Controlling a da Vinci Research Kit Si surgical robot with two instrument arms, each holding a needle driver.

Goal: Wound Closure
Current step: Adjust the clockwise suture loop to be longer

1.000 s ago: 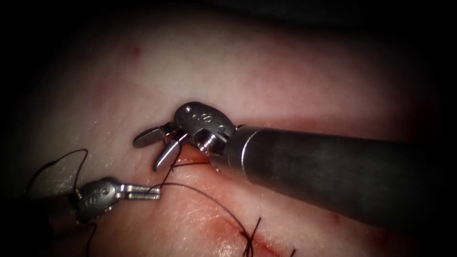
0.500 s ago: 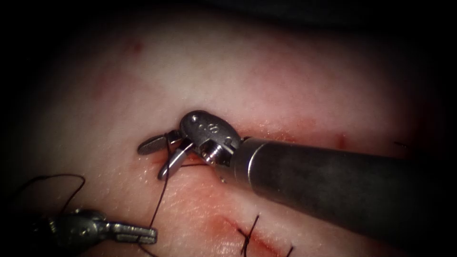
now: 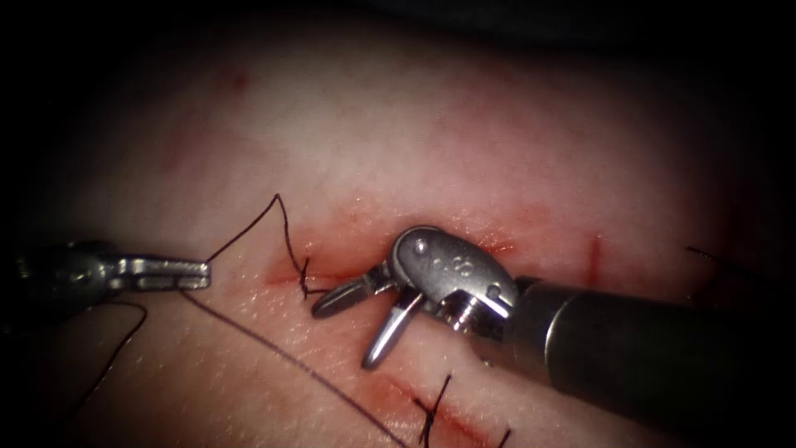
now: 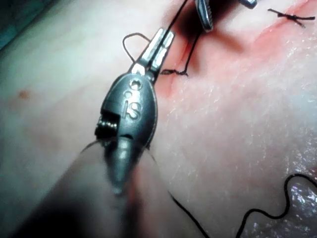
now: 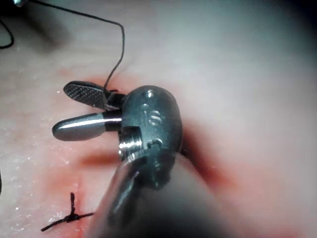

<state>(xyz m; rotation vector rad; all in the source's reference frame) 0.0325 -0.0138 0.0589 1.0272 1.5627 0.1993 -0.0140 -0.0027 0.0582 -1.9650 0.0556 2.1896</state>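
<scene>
On the tissue the cut runs as a red line to the right and slightly up. My left tool comes in from the left with its jaws shut on the dark thread. The thread rises to a peak and drops to a knot on the cut. The left wrist view has these shut jaws beside that knot. My right tool lies just right of the knot, its jaws open and holding nothing, as also seen in the right wrist view.
A second run of thread crosses the tissue from the left tool toward the lower right. A tied stitch with short cut ends sits on a separate, lower cut. Red fluid stains the cut's edges. The right shaft covers the lower right.
The left tool swung from the lower left up to the left edge, drawing the thread up and leftward. The right tool shifted right and down, its open jaws now off the thread.
</scene>
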